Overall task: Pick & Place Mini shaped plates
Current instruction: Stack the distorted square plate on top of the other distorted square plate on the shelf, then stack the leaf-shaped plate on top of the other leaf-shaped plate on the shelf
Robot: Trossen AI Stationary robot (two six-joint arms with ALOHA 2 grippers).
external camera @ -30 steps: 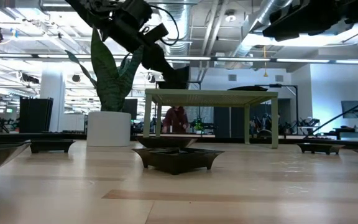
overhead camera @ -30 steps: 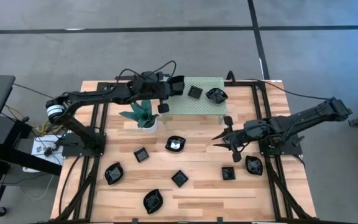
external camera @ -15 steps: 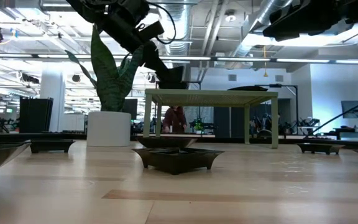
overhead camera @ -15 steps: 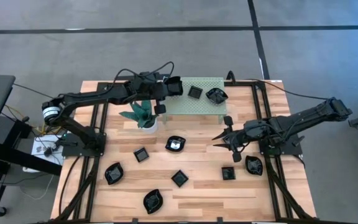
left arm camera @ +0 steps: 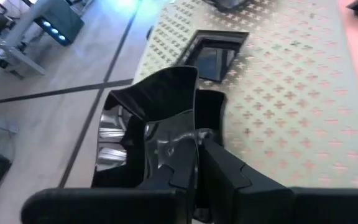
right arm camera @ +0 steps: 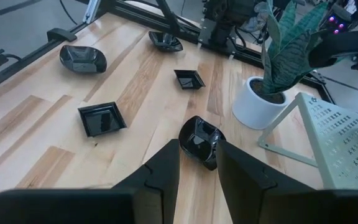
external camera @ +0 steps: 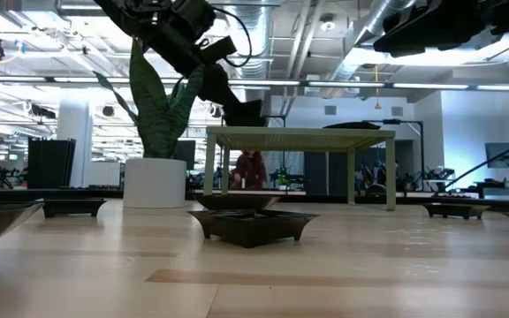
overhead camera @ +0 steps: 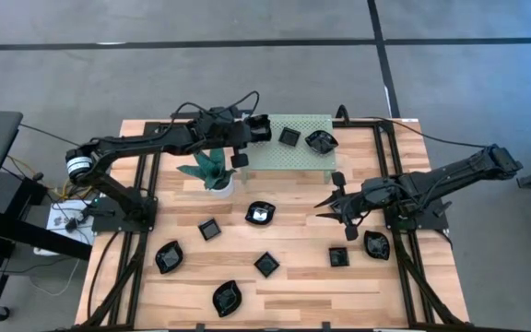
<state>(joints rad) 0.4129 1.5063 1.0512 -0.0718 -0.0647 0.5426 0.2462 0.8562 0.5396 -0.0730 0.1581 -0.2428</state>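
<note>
The left gripper [overhead camera: 258, 129] clamps a black plate [left arm camera: 157, 109] at the green shelf [overhead camera: 307, 155] edge (two plates already there); the right gripper [overhead camera: 339, 207] hovers, fingers apart.

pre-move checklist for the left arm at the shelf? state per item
1. Plate in the left gripper: the black plate sits between its fingers, ok.
2. Plate over the green shelf: at its left edge, ok.
3. Plate resting on the shelf: cannot tell.
4. Landing spot clear: the square plate and the rounded plate lie further right, ok.
5. The plant clear of the arm: directly under it, not ok.
6. The right gripper away: over mid-table, ok.
</note>
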